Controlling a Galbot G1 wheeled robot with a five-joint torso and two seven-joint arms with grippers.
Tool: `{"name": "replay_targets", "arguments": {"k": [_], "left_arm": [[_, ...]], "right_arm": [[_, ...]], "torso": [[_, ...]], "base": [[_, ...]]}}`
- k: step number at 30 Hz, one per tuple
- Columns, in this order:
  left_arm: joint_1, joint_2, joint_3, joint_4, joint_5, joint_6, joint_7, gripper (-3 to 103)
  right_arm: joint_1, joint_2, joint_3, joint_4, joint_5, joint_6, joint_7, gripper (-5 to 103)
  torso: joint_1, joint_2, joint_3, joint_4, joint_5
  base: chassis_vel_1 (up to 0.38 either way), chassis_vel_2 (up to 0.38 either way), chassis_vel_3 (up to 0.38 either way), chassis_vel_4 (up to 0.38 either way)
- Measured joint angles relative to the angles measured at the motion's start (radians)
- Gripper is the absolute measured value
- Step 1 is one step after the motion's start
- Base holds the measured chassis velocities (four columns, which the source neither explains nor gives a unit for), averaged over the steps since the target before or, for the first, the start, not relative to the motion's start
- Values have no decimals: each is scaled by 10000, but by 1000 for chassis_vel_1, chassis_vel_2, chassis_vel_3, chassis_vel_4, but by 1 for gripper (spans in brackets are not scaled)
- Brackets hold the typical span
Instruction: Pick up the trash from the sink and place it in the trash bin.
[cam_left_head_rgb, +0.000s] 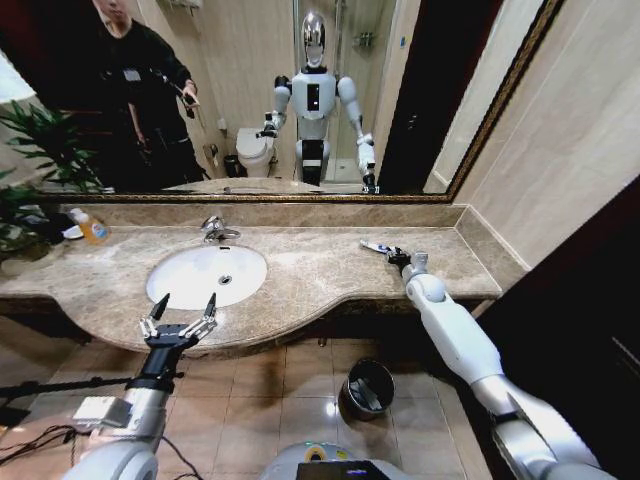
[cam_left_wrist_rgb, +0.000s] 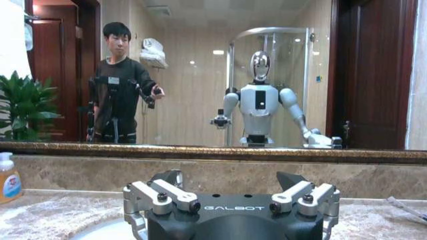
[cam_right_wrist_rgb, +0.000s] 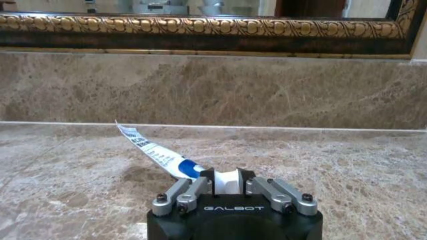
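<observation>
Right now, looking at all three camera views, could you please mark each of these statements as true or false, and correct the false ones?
1. The right gripper is shut on a white tube with a blue mark, over the marble counter. True.
2. The left gripper holds a crumpled paper. False: its jaws are open and hold nothing, at the front edge of the counter before the sink.
3. The trash bin stands on the counter beside the faucet. False: it stands on the tiled floor below the counter.
4. An orange bottle stands on the counter at the robot's left of the sink. True.
5. The tube lies inside the sink. False: it is on the counter, right of the sink.
</observation>
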Motion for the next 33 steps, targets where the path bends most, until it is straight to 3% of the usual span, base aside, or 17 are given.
{"name": "replay_targets", "arguments": {"k": [16,24,29,33], "left_arm": [[0,0,0,0,0,0,0,100],[0,0,0,0,0,0,0,100],[0,-1,0,0,0,0,2,100],[0,0,0,0,0,0,0,100]], "right_arm": [[-1876,-838,772,3072,363,62,324,20],[-4320,-1510,1894,5825,706,51,200,20],[-5445,-1511,2381,6869,714,41,134,20],[-7428,-1223,3224,7880,559,102,-201,20]], "torso": [[0,2,0,1,0],[0,2,-1,-2,0],[0,2,-1,2,-1],[0,3,-1,-1,0]], "base": [[0,0,0,0],[0,0,0,0],[0,0,0,0],[0,0,0,0]]}}
